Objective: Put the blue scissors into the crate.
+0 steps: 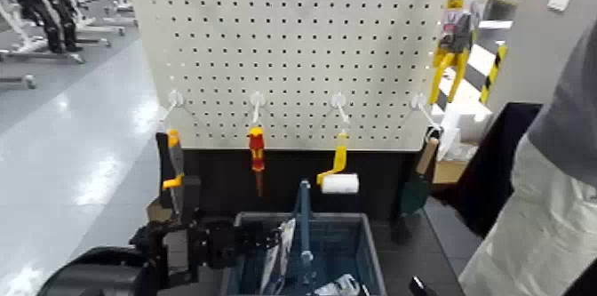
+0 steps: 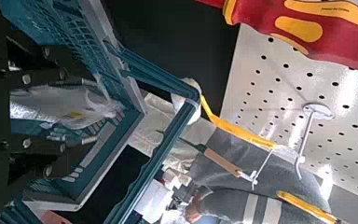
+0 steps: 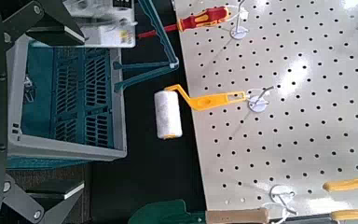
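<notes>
Cream pegboard stands behind the crate, the biggest thing out here, and the crate itself sits below it, its blue-grey handle bar upright across the middle. Over the crate's left part comes the left gripper, and look at this: its jaws are part-way open, with the card of the scissors right at their tips. Whether it is touching either finger, I cannot tell; the card slants down inside the crate, left of the bar, and the blue handles can't be made out. Right of the crate, the right gripper waits, jaws wide, nothing between them. Smaller again, a second package lies in the crate, beyond the bar from our card.

So what could spoil it? Pull away too soon and a card caught on a fingertip could ride back out over the crate's rim. Swing sideways and the arm may knock the bar, dragging the crate along. And a card left leaning tall against that wall might tip outward if brushed.
</notes>
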{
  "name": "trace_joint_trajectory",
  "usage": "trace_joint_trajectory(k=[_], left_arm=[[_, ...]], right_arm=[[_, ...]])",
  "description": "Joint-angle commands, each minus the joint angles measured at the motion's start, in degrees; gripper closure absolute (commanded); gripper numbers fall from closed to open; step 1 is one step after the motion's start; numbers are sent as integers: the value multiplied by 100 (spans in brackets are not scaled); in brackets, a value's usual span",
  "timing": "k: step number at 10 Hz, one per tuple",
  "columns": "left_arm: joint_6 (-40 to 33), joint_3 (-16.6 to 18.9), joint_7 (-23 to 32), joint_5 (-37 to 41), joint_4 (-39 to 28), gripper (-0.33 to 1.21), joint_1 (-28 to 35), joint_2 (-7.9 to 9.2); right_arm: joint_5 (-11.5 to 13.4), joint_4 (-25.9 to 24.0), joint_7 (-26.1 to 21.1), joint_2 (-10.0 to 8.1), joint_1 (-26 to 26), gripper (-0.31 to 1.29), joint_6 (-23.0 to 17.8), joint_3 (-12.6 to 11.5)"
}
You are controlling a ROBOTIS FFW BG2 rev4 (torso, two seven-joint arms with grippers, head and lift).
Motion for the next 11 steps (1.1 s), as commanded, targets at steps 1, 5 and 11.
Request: trace_joint_trajectory(k=[1, 5, 11], left_arm=[[-9, 29, 0, 24, -63, -7, 4, 0], [-36, 64, 61, 112, -353, -7, 31, 9], [-739, 688, 2065, -82, -2550, -6, 1604, 44]], right_arm=[[0, 0, 0, -7, 0, 21, -4, 9], [0, -9, -18, -7, 9, 21, -4, 9], [176, -246, -387, 2, 88, 20, 339, 44]])
